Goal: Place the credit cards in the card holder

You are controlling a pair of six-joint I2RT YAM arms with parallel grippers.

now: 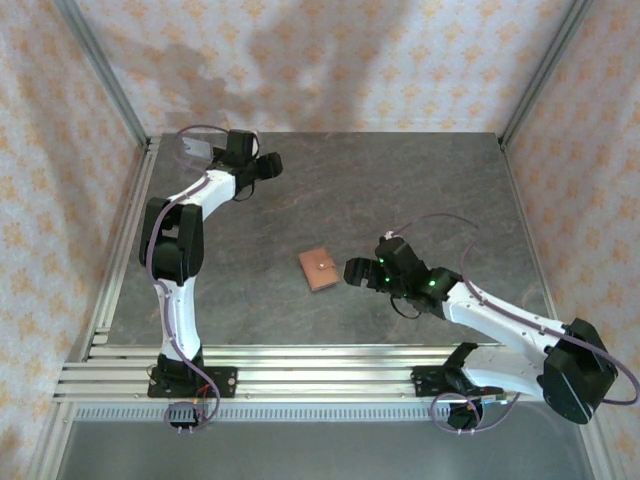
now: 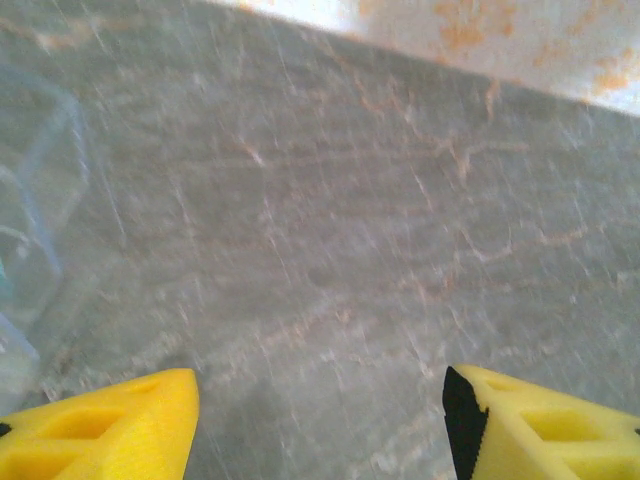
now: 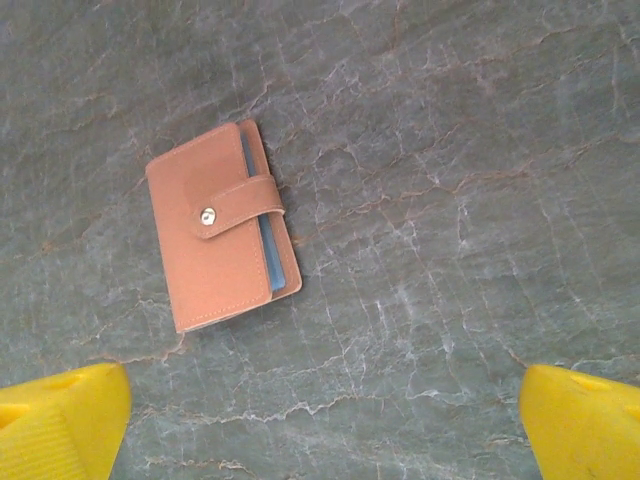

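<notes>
Clear plastic stand (image 1: 195, 150) sits at the far-left corner of the table (image 1: 420, 190), a dark grey stone-look top w/ pale veins, patterned wall (image 1: 330, 60) behind. Left arm (image 1: 175, 250) reaches up along the left side to that corner. Left gripper (image 2: 320, 395) hovers just right of the stand, not touching it. In the left wrist view its yellow fingers (image 2: 110, 430) are spread, w/ bare tabletop between them, and the stand's see-through edge shows at the left; that view is blurred. Approx. mid-table lies the card holder (image 3: 222, 225), reddish-brown leather, flat on the top and folded shut, w/ the tab across its open side and a small metal snap (image 3: 207, 214) showing on it. A pale blue card (image 3: 268, 250) shows as a thin strip along the holder's open edge, tucked inside the fold beneath the tab; can't tell how many cards are in there. Right gripper (image 3: 325, 390) is just right of the holder in the top view, apart from it. Right wrist view looks down on the holder, w/ the right gripper's yellow fingertips (image 3: 585, 420) at the bottom corners, spread very wide, holder beyond them and nearer the left one, no contact. Right arm (image 1: 500, 315) runs back to its base at the near-right edge, green lights on near the wrist.
</notes>
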